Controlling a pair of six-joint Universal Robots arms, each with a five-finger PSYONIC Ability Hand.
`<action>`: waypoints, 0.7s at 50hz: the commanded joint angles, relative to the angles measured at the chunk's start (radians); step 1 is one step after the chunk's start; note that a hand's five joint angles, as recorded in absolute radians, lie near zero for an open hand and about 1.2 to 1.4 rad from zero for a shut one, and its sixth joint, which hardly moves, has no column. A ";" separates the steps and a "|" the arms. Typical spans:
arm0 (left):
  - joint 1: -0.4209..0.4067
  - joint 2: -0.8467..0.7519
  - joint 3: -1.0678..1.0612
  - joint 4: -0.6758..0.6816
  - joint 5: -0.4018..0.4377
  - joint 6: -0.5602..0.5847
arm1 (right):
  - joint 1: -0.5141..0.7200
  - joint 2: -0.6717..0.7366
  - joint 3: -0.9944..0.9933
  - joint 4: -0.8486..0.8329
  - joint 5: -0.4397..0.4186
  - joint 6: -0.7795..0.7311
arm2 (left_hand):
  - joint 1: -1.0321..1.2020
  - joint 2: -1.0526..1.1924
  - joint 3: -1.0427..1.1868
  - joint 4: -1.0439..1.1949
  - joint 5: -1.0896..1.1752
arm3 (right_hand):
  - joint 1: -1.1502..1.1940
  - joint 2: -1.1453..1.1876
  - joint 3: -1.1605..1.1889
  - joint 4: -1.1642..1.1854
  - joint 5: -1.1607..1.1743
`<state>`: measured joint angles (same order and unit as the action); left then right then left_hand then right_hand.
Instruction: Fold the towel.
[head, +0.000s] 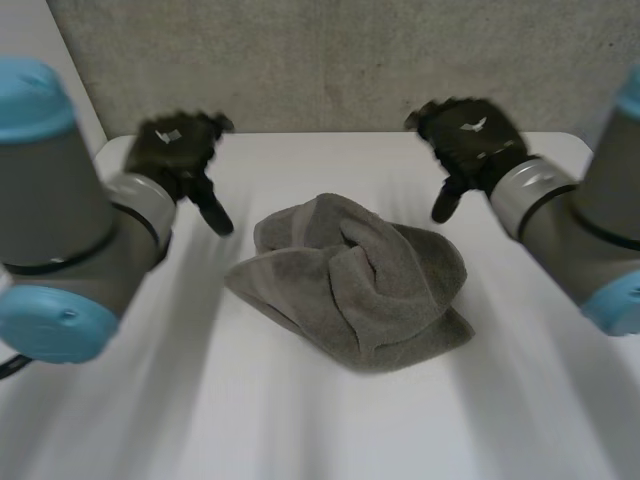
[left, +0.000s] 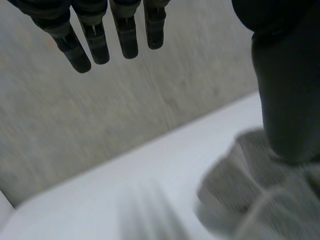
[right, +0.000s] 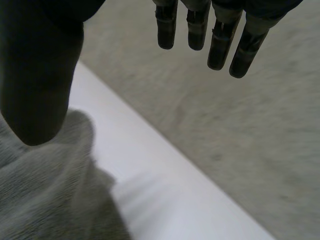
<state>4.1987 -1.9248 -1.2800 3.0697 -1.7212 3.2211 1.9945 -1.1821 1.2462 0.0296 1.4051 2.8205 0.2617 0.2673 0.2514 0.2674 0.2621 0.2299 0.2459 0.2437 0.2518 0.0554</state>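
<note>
While it lies crumpled, not folded, the towel (head: 350, 285) sits as a grey heap at the middle of the white surface (head: 300, 430). Its long axis runs roughly from 9 o'clock to 3 o'clock, sagging a little toward 4 o'clock. The highest bulge is at 12 o'clock and a flatter flap pokes out at 9 o'clock. Thick folds twist across its top, and no straight edge or corner can be picked out.

From the towel, the left hand (head: 180, 150) is at 10 o'clock, near the heap but apart from it. In the left wrist view its fingers (left: 82, 47) hang straight and side by side. The thumb (left: 287, 100) stands wide of them over the towel's edge, with nothing between.

The right hand (head: 470, 140) is at 2 o'clock, also near the towel and clear of it. In the right wrist view its fingers (right: 220, 42) are straight. Its thumb (right: 37, 85) is spread well away above the cloth, and it holds nothing.

Both hands hover above the surface by its far edge. A grey wall (head: 330, 60) rises behind at 12 o'clock.
</note>
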 joint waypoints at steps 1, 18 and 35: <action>-0.038 -0.200 0.016 0.001 -0.001 -0.003 | 0.042 0.293 -0.206 0.022 -0.025 -0.015 | -0.019 -0.024 -0.008 -0.025 -0.194 | -0.055 -0.071 -0.069 -0.077 -0.055; -0.092 -0.408 0.079 0.006 -0.006 0.010 | 0.069 0.552 -0.378 0.030 0.087 -0.111 | 0.604 0.598 0.614 0.598 0.429 | 0.739 0.723 0.725 0.717 0.739; -0.097 -0.182 -0.037 0.000 -0.032 -0.001 | 0.026 0.078 0.139 0.144 0.080 -0.173 | 1.135 1.129 1.145 1.129 0.960 | 1.166 1.150 1.153 1.145 1.166</action>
<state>4.1032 -2.2529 -1.2365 3.0701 -1.7503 3.2217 2.0440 -0.9188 1.1812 0.0932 1.4952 2.6820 1.4108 1.4714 1.5371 1.5047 1.4703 1.3136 1.2996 1.3195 1.3340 1.1425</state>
